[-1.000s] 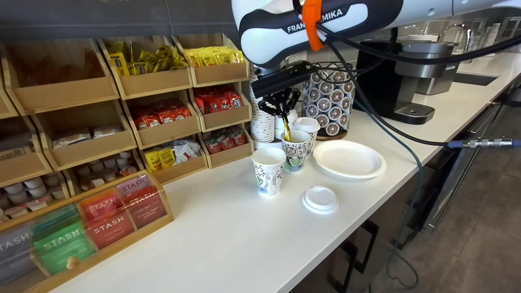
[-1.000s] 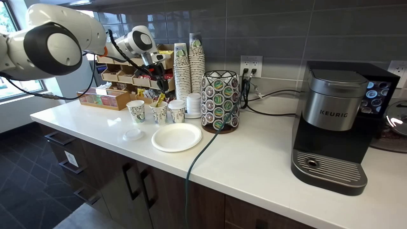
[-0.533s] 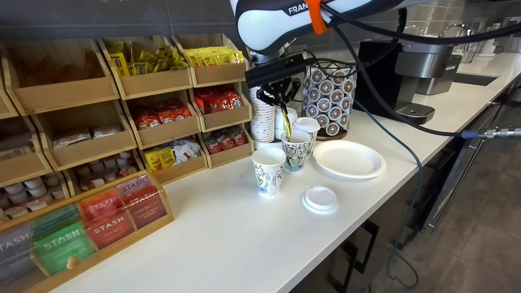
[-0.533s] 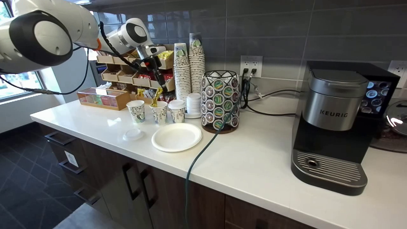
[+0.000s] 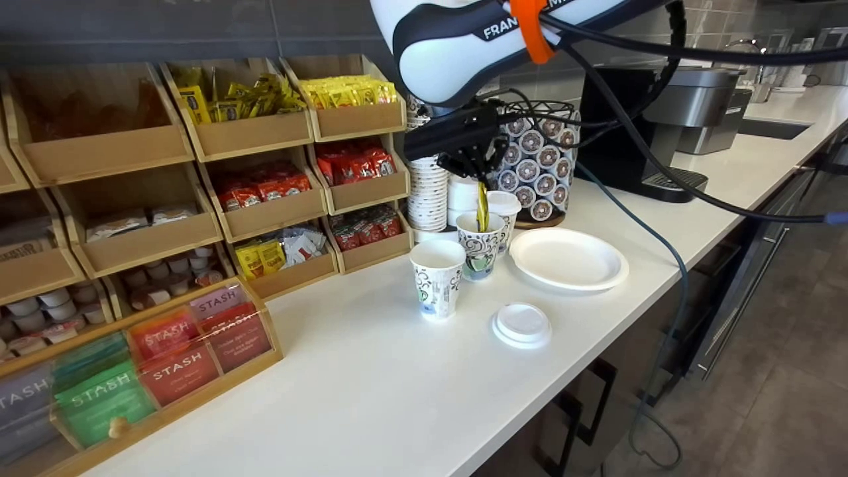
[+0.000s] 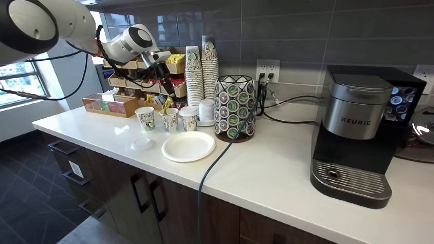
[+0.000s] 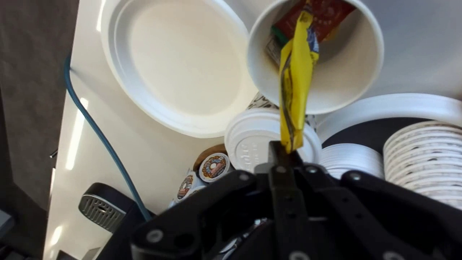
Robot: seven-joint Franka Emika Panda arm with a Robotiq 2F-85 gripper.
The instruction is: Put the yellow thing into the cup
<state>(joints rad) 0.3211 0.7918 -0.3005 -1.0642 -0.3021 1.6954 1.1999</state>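
A yellow packet (image 5: 483, 207) hangs from my gripper (image 5: 479, 175), whose fingers are shut on its upper end. The packet (image 6: 166, 104) points down, slightly tilted, and its lower end is inside the mouth of a patterned paper cup (image 5: 478, 249). That cup (image 6: 170, 122) stands upright between an open cup and a lidded cup. In the wrist view the fingertips (image 7: 286, 148) pinch the near end of the packet (image 7: 299, 72). Its far end lies over the opening of the cup (image 7: 346, 92), which holds red packets at the bottom.
An open cup (image 5: 437, 281) and a lidded cup (image 6: 189, 118) flank the cup. A loose lid (image 5: 522, 324) and white plate (image 5: 568, 258) lie in front. Cup stacks (image 6: 210, 71), a capsule rack (image 6: 234, 108) and wooden packet bins (image 5: 361, 119) stand close by. A cable (image 6: 217, 159) crosses the counter.
The arm has shifted, and the gripper with the packet has moved slightly right in an exterior view. The packet's tilt has changed; its lower end stays in the cup's mouth. The cups have not moved.
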